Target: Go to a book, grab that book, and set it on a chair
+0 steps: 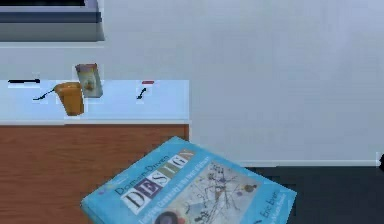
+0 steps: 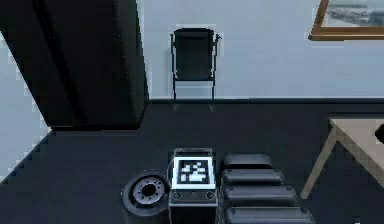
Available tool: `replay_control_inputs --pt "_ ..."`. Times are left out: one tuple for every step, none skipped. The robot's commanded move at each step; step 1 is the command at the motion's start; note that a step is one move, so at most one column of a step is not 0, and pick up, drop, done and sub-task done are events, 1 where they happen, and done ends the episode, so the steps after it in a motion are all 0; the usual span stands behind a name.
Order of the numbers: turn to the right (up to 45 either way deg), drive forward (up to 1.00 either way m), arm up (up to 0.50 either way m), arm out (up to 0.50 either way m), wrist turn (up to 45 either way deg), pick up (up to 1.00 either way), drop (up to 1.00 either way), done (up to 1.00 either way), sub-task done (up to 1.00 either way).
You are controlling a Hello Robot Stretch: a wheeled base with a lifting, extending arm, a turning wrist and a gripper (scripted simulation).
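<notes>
Where floor (image 2: 90, 165) runs open to chair (image 2: 194, 55), table (image 2: 355, 135) corner juts right.

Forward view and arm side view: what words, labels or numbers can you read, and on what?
Book: boxed title letters on the blue cover read "DESIGN", under "Domain-Driven"; the smallest lines are too small to read off reliably.
Small box on the white counter: label too small to read.
White square: black marks, no letters.
Framed picture: no text that I can make out.
</notes>
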Motion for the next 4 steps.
replay_control_inputs --pt "36.0 0.00 0.00 0.00 0.0 0.00 0.00 0.00 0.00" --pt "45.0 0.00 0.00 0.00 0.0 0.00 0.00 0.00 0.00" --pt "45.0 0.00 0.00 0.00 0.0 0.00 0.00 0.00 0.00" --pt "33.0 0.00 0.00 0.00 0.0 0.00 0.00 0.00 0.00"
